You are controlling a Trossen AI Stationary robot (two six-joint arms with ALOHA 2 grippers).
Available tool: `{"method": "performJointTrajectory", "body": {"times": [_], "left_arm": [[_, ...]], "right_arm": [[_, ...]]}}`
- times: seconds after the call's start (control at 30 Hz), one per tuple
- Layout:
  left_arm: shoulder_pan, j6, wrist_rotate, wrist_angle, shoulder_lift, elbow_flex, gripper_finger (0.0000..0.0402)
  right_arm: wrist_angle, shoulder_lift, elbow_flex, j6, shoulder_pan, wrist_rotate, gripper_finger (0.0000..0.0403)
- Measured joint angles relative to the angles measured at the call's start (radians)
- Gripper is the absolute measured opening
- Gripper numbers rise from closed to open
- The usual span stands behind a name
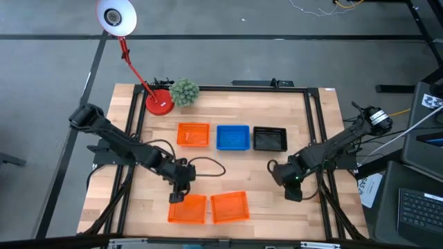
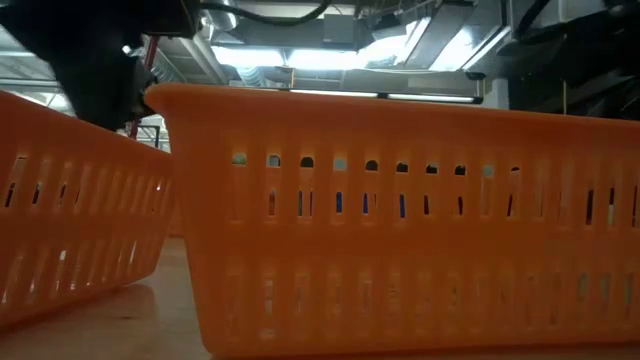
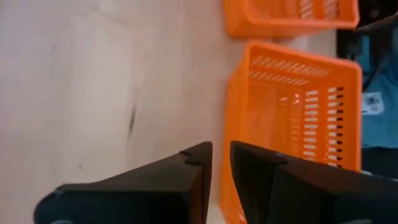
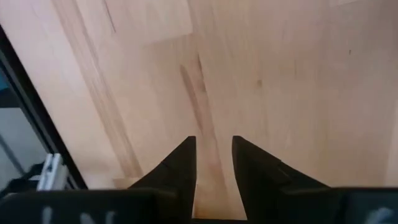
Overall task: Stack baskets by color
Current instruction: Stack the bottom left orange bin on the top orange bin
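Far on the table, an orange basket [image 1: 193, 135], a blue basket [image 1: 232, 137] and a black basket [image 1: 269, 138] stand in a row. Two more orange baskets rest on their bottoms near the front edge, one on the left [image 1: 190, 209] [image 3: 292, 118] [image 2: 70, 230] and one on the right [image 1: 230, 206] [image 2: 400, 220]. My left gripper [image 1: 178, 198] [image 3: 221, 149] is at the left one's far-left corner, slightly open above it. My right gripper [image 1: 293, 192] [image 4: 214, 146] hangs open over bare wood at the right, pointing down. My left gripper is empty above the near-left orange basket by its far long wall [image 3: 231, 124], close to that wall's left end. No wall is in the narrow gap between the fingers, which are above the basket. The fingers slant down from the far left. The basket sits flat on the table.
A red lamp base [image 1: 159, 102] with its white head [image 1: 116, 15] and a fuzzy green plant [image 1: 184, 91] stand at the far left corner. Black frame rails [image 1: 313, 138] run along the table's sides. Bare wood lies between the two rows of baskets.
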State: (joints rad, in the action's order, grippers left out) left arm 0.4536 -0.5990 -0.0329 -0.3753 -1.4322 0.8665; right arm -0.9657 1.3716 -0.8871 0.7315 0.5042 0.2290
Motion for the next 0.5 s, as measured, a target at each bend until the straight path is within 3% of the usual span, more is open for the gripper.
{"method": "performJointTrajectory", "body": {"times": [0.23, 0.5], "left_arm": [[0.089, 0.031, 0.09, 0.051, -0.023, 0.034, 0.0049], [0.151, 0.025, 0.19, -0.027, -0.041, 0.08, 0.0049]], "right_arm": [[0.003, 0.0, 0.0, 0.027, 0.036, -0.039, 0.0103], [0.009, 0.0, 0.0, 0.054, 0.063, -0.101, 0.0103]]}}
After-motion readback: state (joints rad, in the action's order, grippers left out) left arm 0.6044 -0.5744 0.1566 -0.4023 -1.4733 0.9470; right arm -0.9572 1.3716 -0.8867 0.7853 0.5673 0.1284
